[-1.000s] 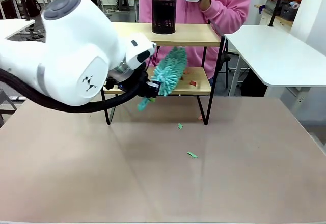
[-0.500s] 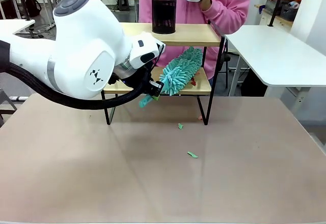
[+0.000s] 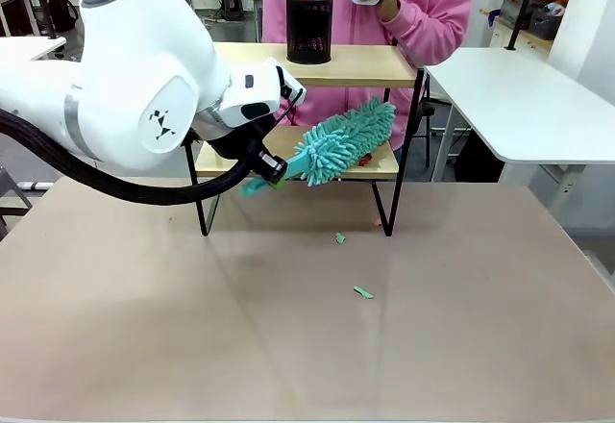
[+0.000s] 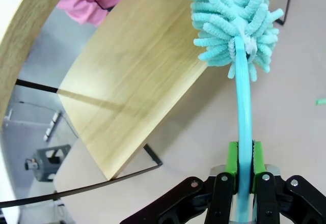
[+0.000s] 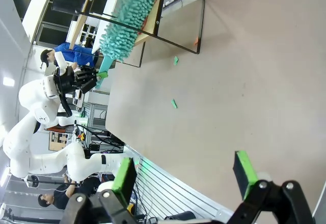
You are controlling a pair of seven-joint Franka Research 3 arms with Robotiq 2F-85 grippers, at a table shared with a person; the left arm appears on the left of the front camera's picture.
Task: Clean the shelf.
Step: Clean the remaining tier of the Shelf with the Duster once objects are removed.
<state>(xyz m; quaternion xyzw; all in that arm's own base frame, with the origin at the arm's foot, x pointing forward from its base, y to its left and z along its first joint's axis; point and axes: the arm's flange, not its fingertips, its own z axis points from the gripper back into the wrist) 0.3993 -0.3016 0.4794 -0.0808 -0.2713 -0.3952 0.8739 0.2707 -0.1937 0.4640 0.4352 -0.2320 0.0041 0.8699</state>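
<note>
Left gripper (image 4: 245, 159) with duster (image 3: 341, 139) at shelf (image 3: 356, 65)
Black mesh cup (image 3: 309, 27) on the shelf's top board, contents hidden. Shelf stands at the far middle of the table (image 3: 480, 298). Left gripper clamped on the teal duster handle; right gripper (image 5: 186, 175) spread wide, empty.

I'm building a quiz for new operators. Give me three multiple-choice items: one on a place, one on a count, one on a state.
1. Where on the shelf does the black mesh cup stand? A. top board B. lower board C. hung from a leg
2. How many green scraps lie on the tan table? A. none B. two C. five
3. The left gripper has its jaws: A. wide open B. shut on nothing C. shut on the handle of the teal duster
Answers: A, the cup stands on the upper board; B, one lies near the shelf's legs, one nearer the camera; C, the left wrist view shows the handle pinched.
</note>
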